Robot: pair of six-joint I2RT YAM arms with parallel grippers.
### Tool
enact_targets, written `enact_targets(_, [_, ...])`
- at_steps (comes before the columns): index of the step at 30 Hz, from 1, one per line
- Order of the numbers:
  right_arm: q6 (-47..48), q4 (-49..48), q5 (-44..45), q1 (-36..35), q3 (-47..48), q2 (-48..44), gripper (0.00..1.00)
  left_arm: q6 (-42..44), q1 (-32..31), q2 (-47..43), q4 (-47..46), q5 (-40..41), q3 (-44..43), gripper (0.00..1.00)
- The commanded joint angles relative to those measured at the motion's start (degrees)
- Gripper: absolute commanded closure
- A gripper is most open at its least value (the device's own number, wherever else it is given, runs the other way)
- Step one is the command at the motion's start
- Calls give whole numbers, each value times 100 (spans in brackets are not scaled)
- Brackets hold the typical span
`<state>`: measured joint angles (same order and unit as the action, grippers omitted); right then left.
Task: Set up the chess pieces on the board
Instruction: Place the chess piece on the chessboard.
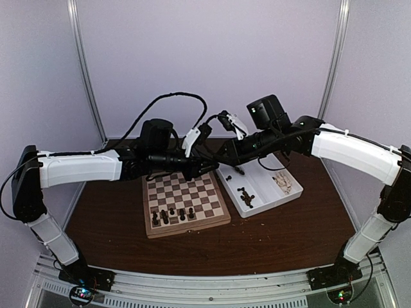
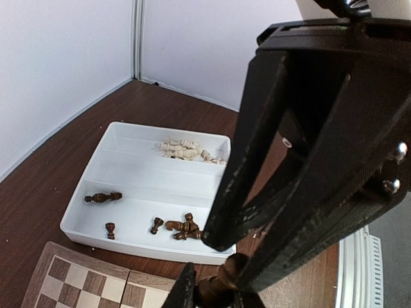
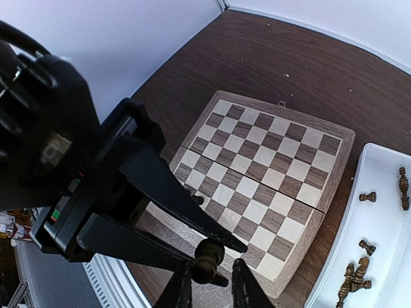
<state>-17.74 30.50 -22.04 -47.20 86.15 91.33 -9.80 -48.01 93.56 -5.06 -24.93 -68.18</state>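
Both grippers meet above the far right corner of the board [image 1: 187,227]. My left gripper [image 2: 215,285] is shut on a dark brown chess piece [image 2: 232,264] with a round head. In the right wrist view my right gripper [image 3: 210,268] stands open, its fingers on either side of that same piece [image 3: 209,253]. One finger is against the piece and a small gap shows at the other. The left gripper's long black fingers [image 3: 167,186] reach in from the left. Several dark pieces [image 1: 173,215] stand on the board's near rows. More dark pieces [image 2: 183,228] lie in the white tray [image 2: 160,173].
The white compartmented tray [image 1: 273,204] sits right of the board, with pale cream pieces [image 2: 186,151] in its far compartment. Brown tabletop surrounds both. White walls close the back and sides. The two arms meet over the board's far right corner.
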Motion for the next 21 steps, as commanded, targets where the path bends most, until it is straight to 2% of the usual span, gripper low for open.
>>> enact_targets(1, [60, 33, 67, -43, 194, 52, 79, -13, -24, 20, -262, -103, -140, 97])
enact_targets(10, [-249, -163, -49, -39, 155, 68, 79, 23, -33, 0, -479, -98, -34, 97])
enact_targets(21, [-509, -369, -87, -44, 28, 86, 100, -71, -33, -35, -623, -50, 13, 93])
